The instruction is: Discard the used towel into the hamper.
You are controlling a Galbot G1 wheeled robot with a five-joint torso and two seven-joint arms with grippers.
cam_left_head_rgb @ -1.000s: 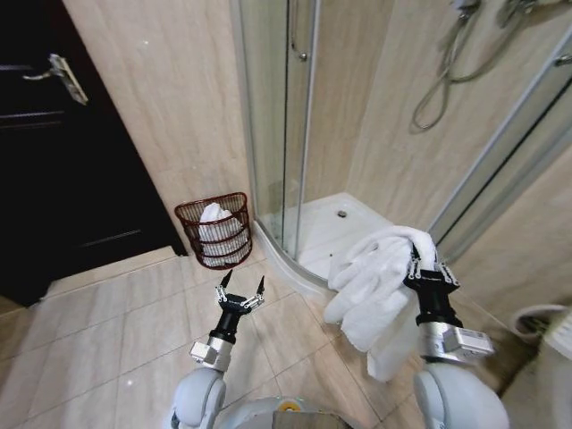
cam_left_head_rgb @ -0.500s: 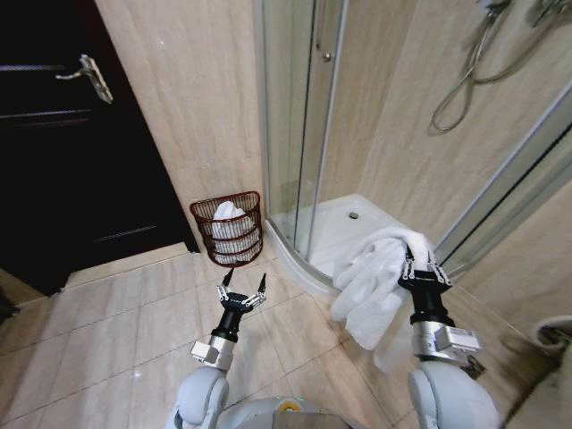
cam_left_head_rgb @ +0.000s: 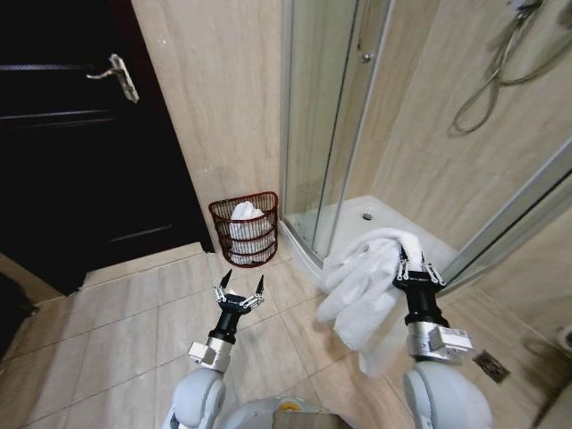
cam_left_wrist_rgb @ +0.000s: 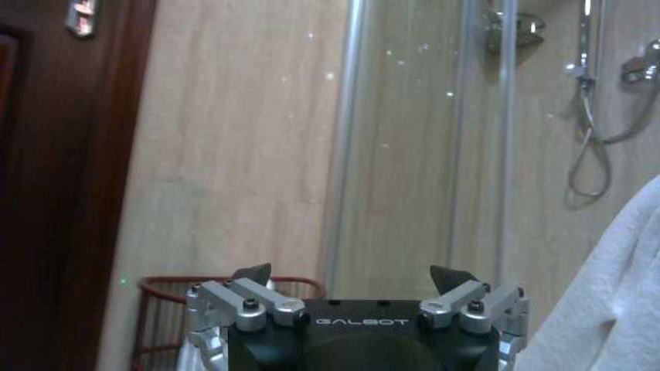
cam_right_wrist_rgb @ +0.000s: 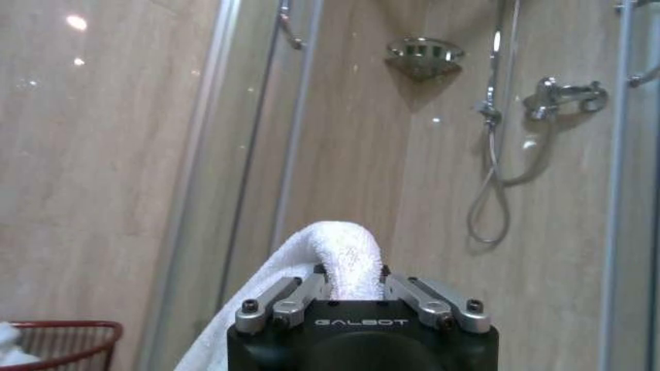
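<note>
Here, right gripper (cam_left_head_rgb: 416, 268) upright pinching towel (cam_left_head_rgb: 366, 286), left gripper (cam_left_head_rgb: 239, 288) raised, spread.

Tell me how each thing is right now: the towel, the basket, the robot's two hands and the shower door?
Towel: held up, draped over the right gripper, hanging loose.
Hamper: upright on the floor by the wall, white cloth already inside.
Right gripper: shut on the towel.
Left gripper: open, holding nothing.
Shower door: cannot tell whether it is shut.
</note>
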